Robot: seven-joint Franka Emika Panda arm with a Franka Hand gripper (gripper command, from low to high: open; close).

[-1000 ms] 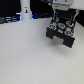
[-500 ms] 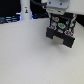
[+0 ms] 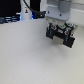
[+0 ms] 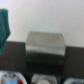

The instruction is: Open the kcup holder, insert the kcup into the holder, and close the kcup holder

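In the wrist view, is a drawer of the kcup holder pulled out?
Yes, the kcup holder shows with its dark drawer pulled out, with kcups in it.

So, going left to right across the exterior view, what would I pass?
Dark equipment at the back edge → black cable → robot arm, with the dark kcup holder below it on the white table.
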